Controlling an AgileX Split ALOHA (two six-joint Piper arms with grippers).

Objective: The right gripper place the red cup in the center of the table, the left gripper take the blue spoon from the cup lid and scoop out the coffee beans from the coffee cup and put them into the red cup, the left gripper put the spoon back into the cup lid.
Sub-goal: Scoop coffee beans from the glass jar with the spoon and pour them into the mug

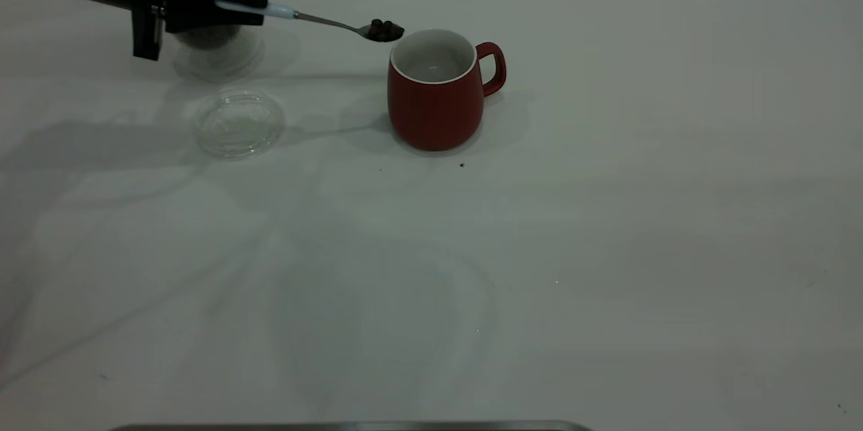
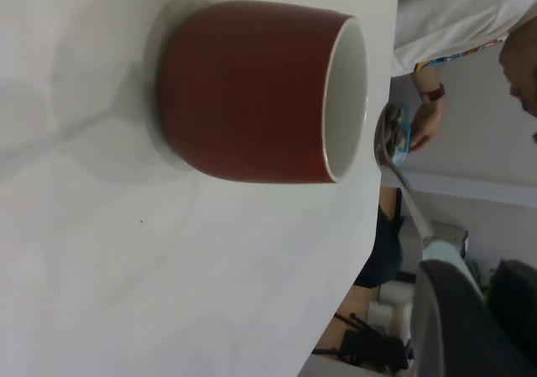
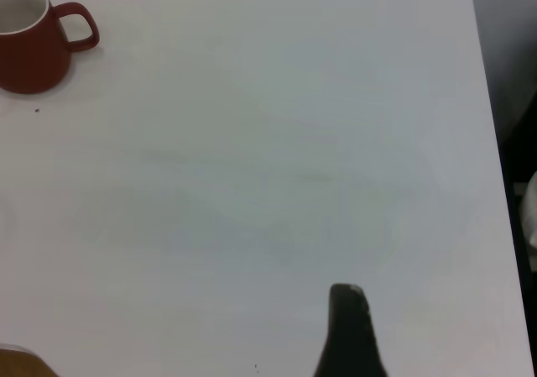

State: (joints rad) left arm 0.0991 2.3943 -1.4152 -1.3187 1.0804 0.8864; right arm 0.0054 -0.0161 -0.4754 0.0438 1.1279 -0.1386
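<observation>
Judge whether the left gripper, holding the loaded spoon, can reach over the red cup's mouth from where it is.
Probably yes: the blue spoon in the left gripper hovers just beside the red cup, nothing between.

We see left gripper (image 1: 239, 7): glossy black housing, wedge-shaped, tapering to narrow tip; flat black bracket below, small silvery screws along its edge. Right gripper (image 3: 348, 335): one dark, round-ended finger in wrist view, possibly matte.

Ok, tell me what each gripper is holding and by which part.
The left gripper holds the blue spoon by its light-blue handle, its bowl loaded with coffee beans beside the red cup. The right gripper holds nothing visible.
</observation>
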